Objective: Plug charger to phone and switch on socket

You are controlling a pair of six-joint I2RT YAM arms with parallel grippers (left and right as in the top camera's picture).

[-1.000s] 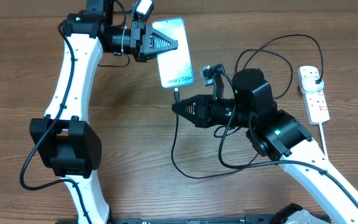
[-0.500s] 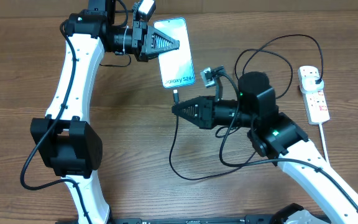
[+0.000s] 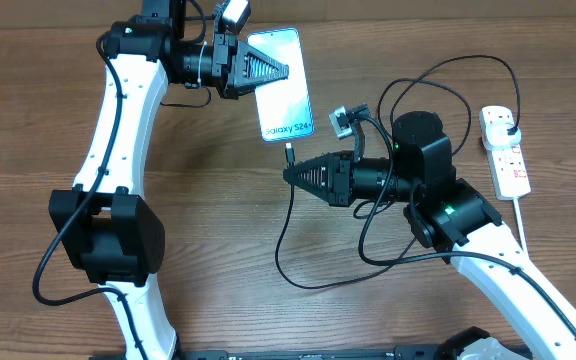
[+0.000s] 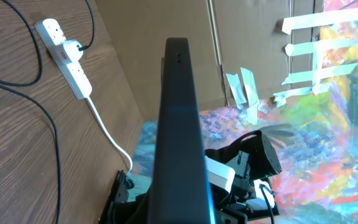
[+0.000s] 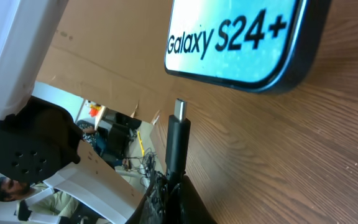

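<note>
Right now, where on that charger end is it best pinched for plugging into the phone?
Pinch the charger on its black connector body, just behind the metal tip, coming from the right, across it, as the right gripper does. The body is long and slim, so the tip is left free, pointing toward the phone.
</note>
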